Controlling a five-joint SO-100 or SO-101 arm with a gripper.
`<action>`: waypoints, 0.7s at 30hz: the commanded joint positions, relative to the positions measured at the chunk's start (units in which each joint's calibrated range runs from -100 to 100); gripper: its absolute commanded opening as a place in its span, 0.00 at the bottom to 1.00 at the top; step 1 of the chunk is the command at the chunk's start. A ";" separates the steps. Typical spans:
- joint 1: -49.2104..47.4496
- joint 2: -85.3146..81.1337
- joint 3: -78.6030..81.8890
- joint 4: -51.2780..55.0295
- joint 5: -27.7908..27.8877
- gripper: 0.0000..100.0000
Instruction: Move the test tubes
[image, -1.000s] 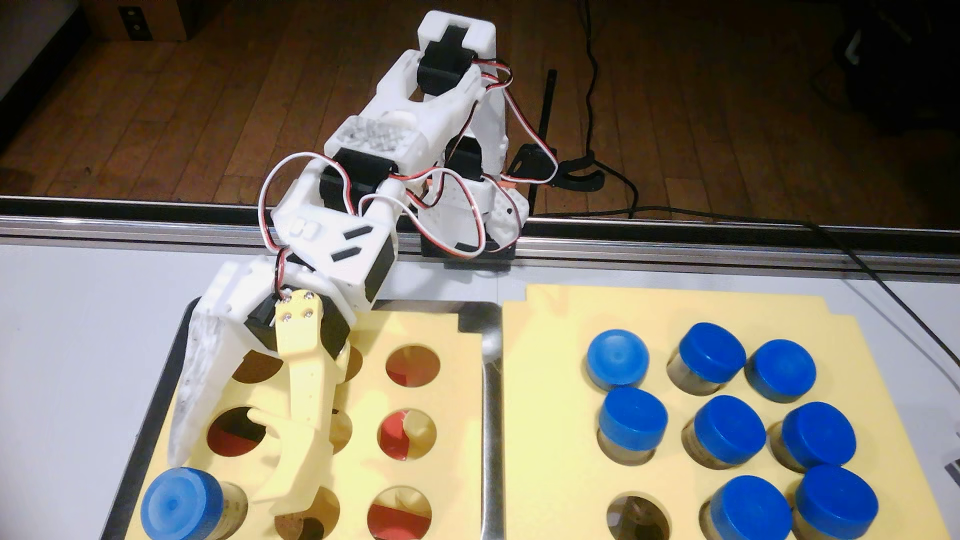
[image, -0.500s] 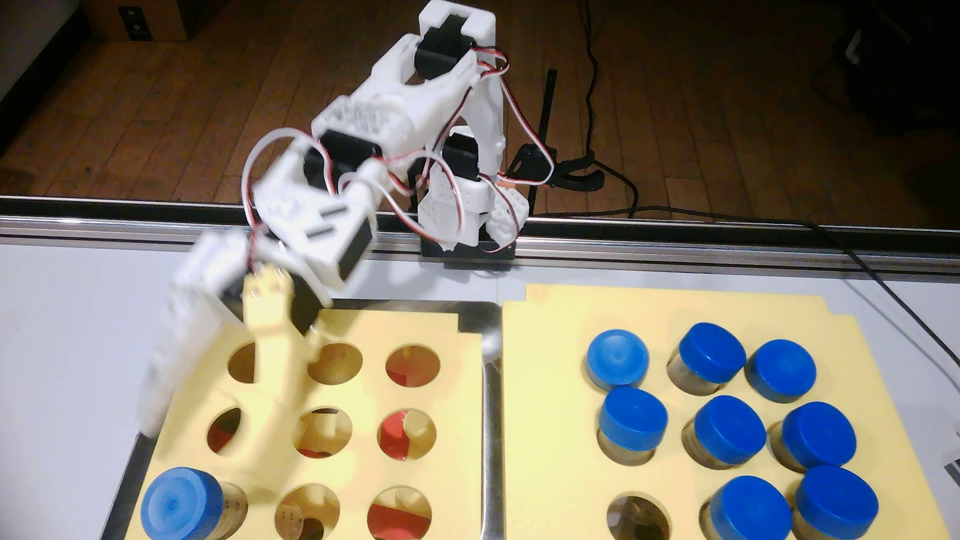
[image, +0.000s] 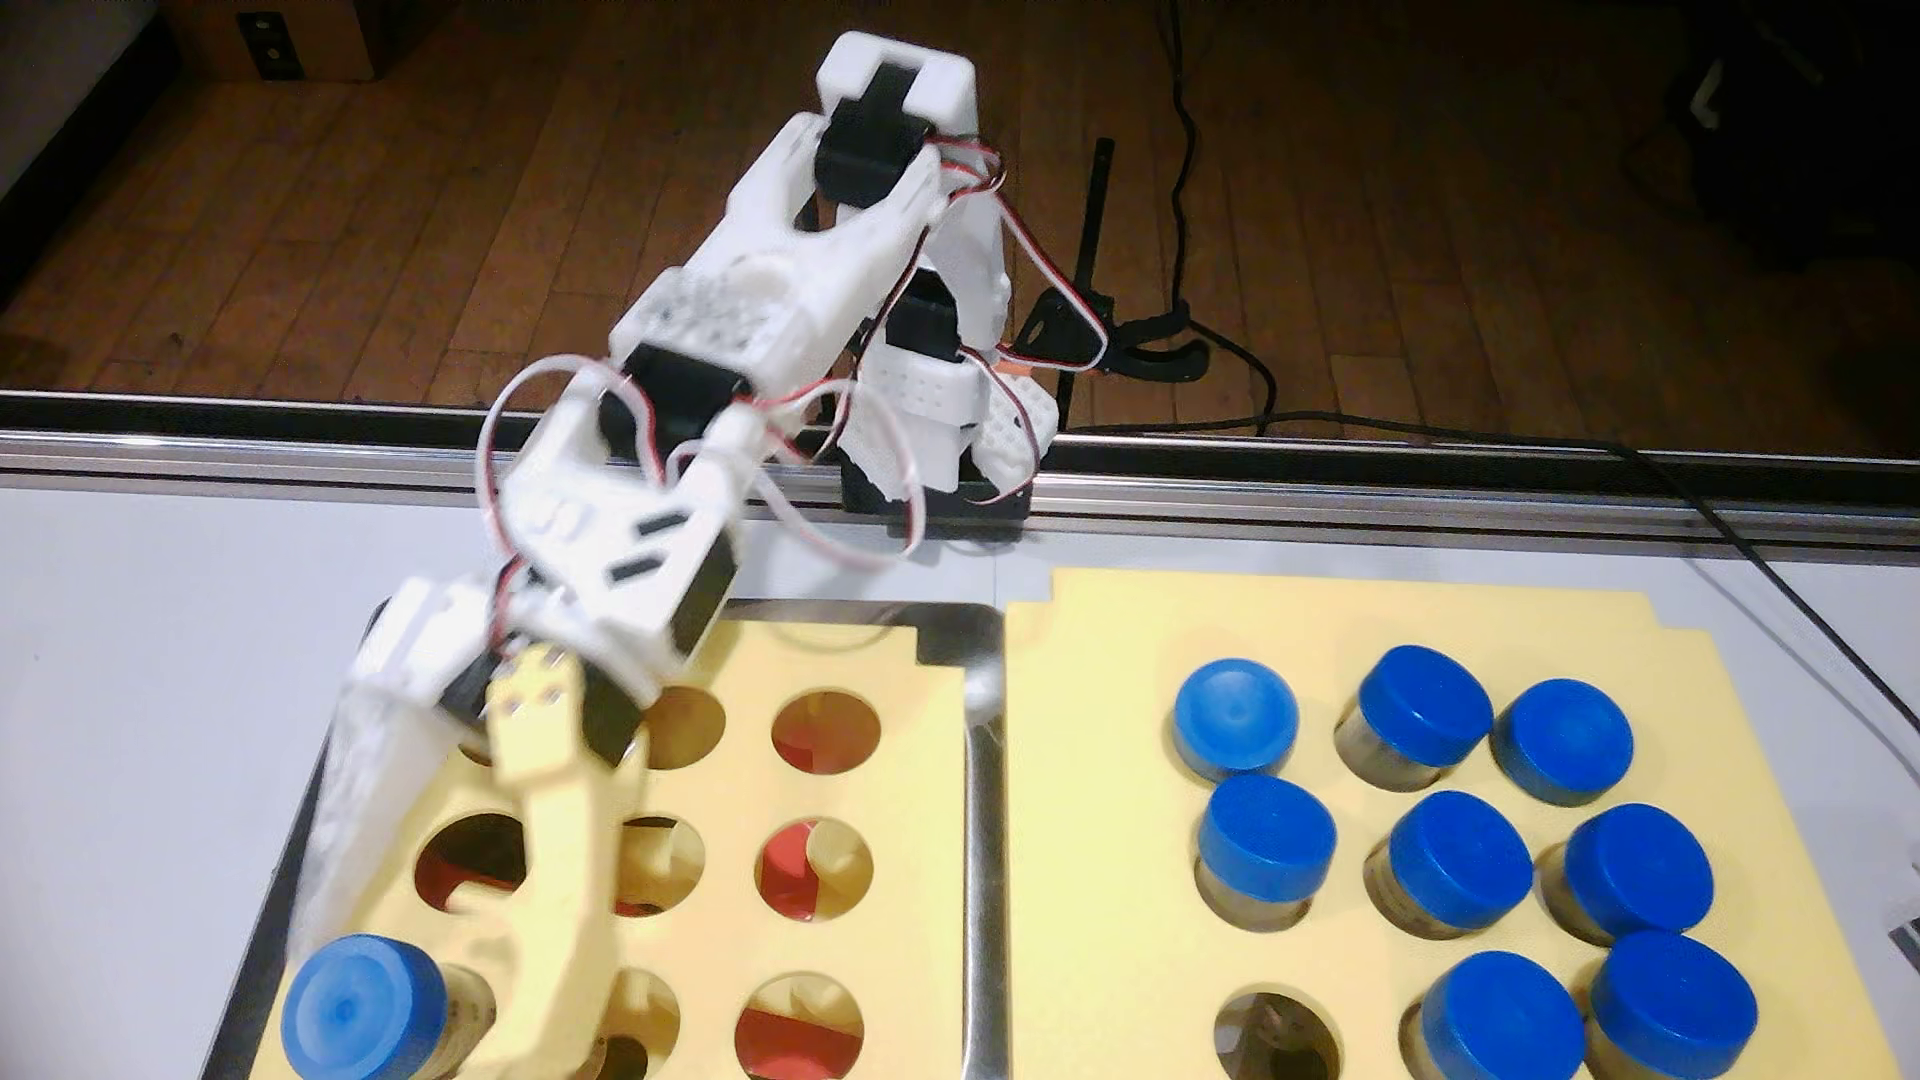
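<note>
Nearest to us, at the bottom left of the fixed view, we count one clear cylindrical test tube with a thick bright-blue cap (image: 364, 1009), seated in the near-left hole of the left yellow foam block (image: 914, 831), which lies in a shiny metal tray (image: 982, 883). The white-and-cream two-finger gripper (image: 405, 997) straddles it with its fingers spread apart, the white finger (image: 353, 841) left of the cap, the cream one (image: 566, 914) right; we cannot tell whether either touches. Eight more blue-capped tubes (image: 1460, 860) stand in the right yellow foam block (image: 1101, 831), leaving one near-left hole (image: 1273, 1033) open: nine tubes altogether. Half a second ago the gripper sat higher and farther left; it has dropped back around the tube. Beyond, the white arm's base (image: 940, 457) clamps to the table's far edge.
</note>
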 joint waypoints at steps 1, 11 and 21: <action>0.28 1.86 -6.40 -0.97 -0.21 0.34; 0.13 2.30 -7.22 -0.97 -0.21 0.17; -1.58 -4.56 -10.39 -0.49 -0.21 0.12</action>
